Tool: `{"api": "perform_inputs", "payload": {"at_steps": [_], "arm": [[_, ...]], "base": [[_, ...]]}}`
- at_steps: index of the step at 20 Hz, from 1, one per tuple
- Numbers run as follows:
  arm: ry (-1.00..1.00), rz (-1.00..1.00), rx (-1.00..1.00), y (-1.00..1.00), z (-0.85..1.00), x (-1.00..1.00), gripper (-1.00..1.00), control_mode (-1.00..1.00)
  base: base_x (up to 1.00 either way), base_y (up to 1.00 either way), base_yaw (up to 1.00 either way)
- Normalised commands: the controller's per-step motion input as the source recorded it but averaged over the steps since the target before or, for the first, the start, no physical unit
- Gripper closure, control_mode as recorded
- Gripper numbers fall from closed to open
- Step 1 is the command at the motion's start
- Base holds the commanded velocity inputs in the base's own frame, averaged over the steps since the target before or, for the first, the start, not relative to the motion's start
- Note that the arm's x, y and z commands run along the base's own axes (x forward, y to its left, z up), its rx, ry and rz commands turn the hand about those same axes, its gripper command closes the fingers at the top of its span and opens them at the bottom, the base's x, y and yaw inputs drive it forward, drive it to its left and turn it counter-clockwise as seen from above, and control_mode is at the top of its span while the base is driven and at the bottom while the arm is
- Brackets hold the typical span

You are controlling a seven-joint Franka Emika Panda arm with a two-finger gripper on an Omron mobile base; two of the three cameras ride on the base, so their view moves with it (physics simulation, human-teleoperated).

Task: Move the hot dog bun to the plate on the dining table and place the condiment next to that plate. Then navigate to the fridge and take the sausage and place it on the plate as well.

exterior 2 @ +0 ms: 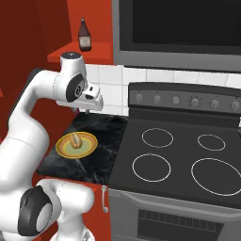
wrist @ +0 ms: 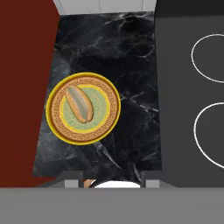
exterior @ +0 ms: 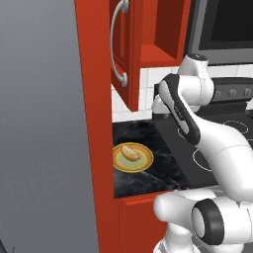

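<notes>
In the hand view the two dark fingers (wrist: 73,177) poke up at the bottom edge, set apart. A sliver of orange-brown shows between them, too little to name, but they are standing free.

Beyond them lies the black, white-veined marble counter (wrist: 127,78). On it, well ahead of the fingers, sits the plate (wrist: 54,109), yellow-rimmed with a green centre. The hot dog bun (wrist: 79,104) lies on the plate's centre, its paler split side up. A red cabinet side (wrist: 22,87) runs just beside the plate, and the dark stove (wrist: 175,109) with white burner rings adjoins the counter on the other side.

From the right base view, the white hand hangs above the plate (exterior 2: 61,148) and bun (exterior 2: 75,139). The condiment bottle (exterior 2: 84,35) stands upright on a red shelf (exterior 2: 80,52) higher up, above the white tiled wall (exterior 2: 113,80).
</notes>
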Motion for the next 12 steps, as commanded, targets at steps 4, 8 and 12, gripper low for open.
{"api": "perform_inputs", "payload": {"at_steps": [4,8,12], "arm": [[0.01,0.00,-0.01,0.06,-0.06,-0.09,-1.00,-1.00],[-0.10,0.10,-0.13,0.56,-0.57,-0.42,-1.00,-1.00],[-0.03,0.24,-0.09,0.40,-0.50,-0.25,-1.00,-1.00]], "base": [[0.00,0.00,0.00],[0.00,0.00,0.00],[0.00,0.00,0.00]]}}
